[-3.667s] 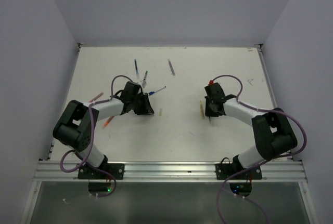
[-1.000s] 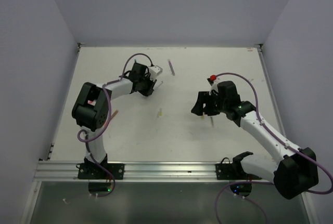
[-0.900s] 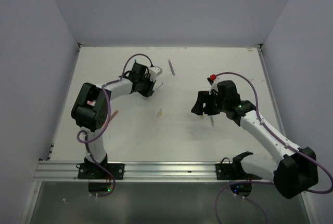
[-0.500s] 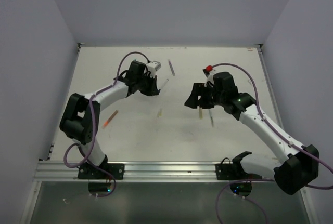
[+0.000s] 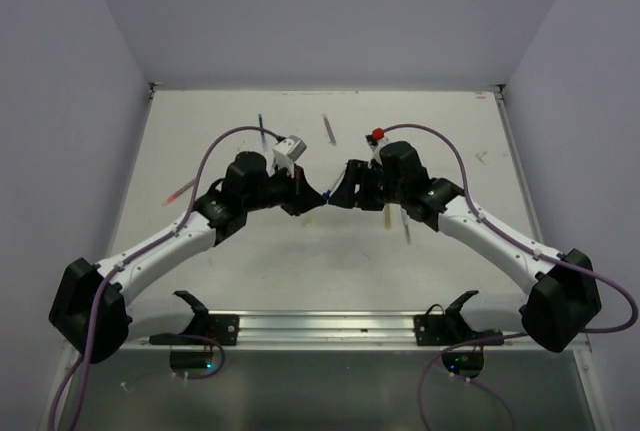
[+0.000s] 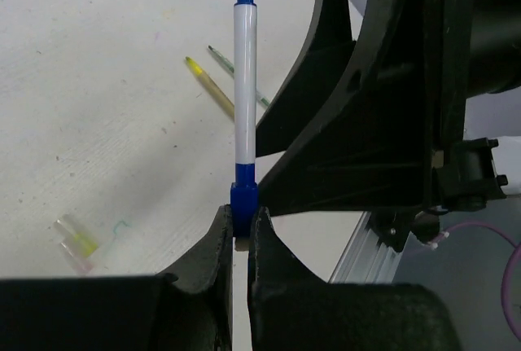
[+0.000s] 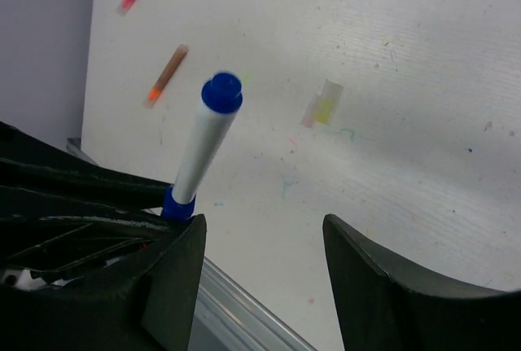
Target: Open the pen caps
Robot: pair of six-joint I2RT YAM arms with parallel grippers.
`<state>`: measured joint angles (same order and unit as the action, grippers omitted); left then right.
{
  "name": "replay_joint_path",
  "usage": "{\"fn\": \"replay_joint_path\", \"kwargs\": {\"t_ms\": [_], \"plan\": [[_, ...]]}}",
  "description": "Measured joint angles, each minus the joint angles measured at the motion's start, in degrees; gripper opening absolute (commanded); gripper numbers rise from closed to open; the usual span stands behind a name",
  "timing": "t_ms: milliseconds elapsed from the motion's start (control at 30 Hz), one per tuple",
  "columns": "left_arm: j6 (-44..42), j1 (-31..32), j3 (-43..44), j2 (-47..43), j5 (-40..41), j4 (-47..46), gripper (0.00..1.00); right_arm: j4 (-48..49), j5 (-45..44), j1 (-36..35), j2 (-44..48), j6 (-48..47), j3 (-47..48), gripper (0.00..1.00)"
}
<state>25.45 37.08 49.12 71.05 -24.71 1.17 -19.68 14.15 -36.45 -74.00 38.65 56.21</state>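
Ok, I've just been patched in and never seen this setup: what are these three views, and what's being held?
A left arm and a right arm are bolted at the near edge of a white table. The wide picture comes from a fixed camera above and behind them; the other two come from a camera on each wrist, looking along that arm's fingers. The left tool is shut on the blue end of a white pen, holding it close beside the right tool, which is open and empty. Loose on the table lie a yellow pen, an orange-tipped pen and a pale yellow cap.
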Motion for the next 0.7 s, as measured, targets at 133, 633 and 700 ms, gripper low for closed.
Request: {"fn": "replay_joint_path", "kwargs": {"t_ms": [133,633,700], "plan": [[2.78,-0.2,-8.7,-4.94,-0.33,-4.96,0.0,4.22,-1.14,-0.02,2.21,2.95,-2.49,0.6],[5.01,-0.2,-18.12,-10.36,-3.04,-14.78,0.0,14.49,-3.23,-3.54,-2.03,9.42,-3.21,0.47],[5.05,-0.2,-18.12,-10.75,-3.13,-15.32,0.0,15.41,-3.96,-4.63,-3.5,9.97,-3.19,0.24]]}}
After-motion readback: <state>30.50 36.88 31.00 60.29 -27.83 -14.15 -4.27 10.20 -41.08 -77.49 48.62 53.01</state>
